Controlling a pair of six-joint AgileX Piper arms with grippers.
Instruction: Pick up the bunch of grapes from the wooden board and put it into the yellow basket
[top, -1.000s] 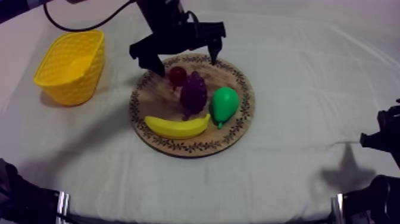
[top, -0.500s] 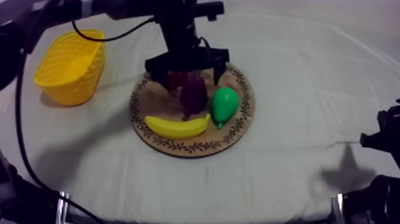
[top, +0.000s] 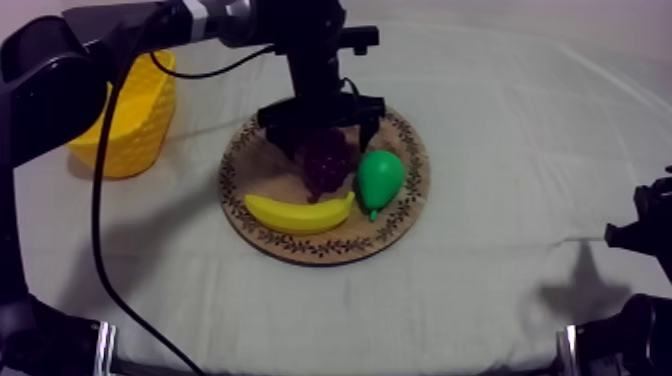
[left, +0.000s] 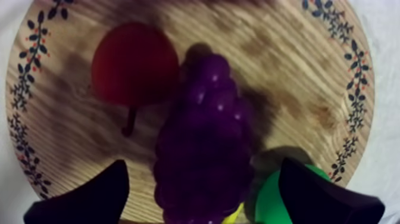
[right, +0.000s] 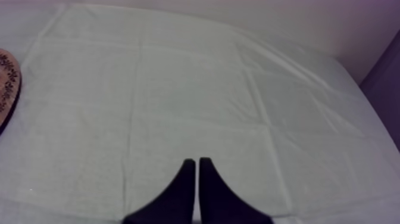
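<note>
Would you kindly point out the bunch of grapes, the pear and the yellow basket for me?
bunch of grapes (left: 202, 161), left wrist view, middle of the purple cluster.
pear (top: 379, 177), top view, middle of its green body.
yellow basket (top: 140, 130), top view, its outer side wall.

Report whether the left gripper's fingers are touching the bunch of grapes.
Apart. In the left wrist view the left gripper is open, its fingers flanking the bunch of grapes, with a clear gap at each side.
</note>
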